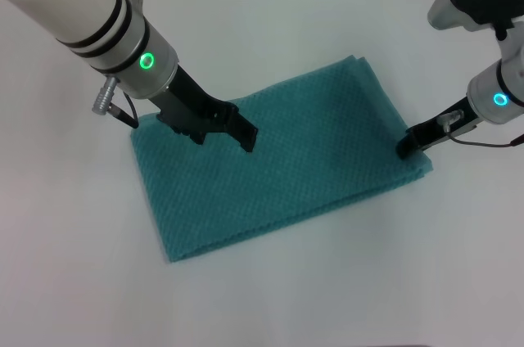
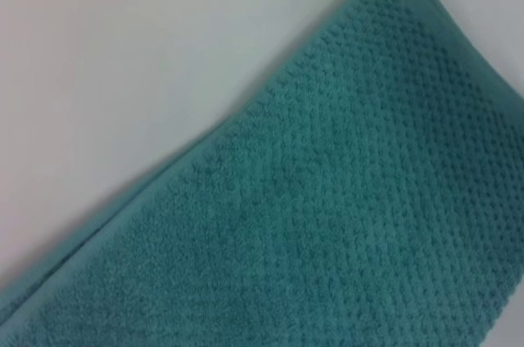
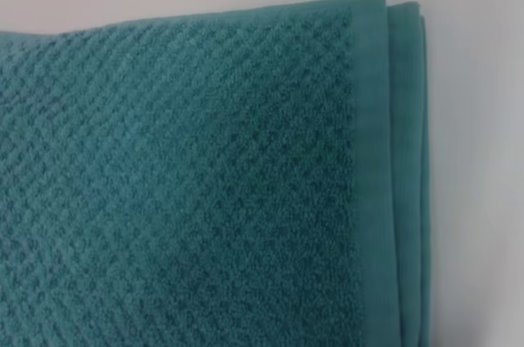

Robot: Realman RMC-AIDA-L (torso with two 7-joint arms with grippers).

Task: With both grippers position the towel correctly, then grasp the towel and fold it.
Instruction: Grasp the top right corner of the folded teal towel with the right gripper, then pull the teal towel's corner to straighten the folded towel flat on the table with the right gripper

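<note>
The teal waffle-weave towel (image 1: 311,146) lies flat on the white table (image 1: 270,298) as a slanted rectangle, with its long sides running from near left to far right. My left gripper (image 1: 246,139) hangs low over the towel's far-left part, just inside its far edge. My right gripper (image 1: 403,149) sits at the towel's right short edge, close to the near-right corner. The left wrist view shows the towel (image 2: 344,200) with one long edge and a corner. In the right wrist view the towel (image 3: 205,183) fills most of the picture, with stacked hemmed layers at one corner.
White table surface surrounds the towel on all sides. A small grey metal connector (image 1: 101,98) with a cable hangs from the left arm beside the towel's far-left corner. The table's far edge runs along the top of the head view.
</note>
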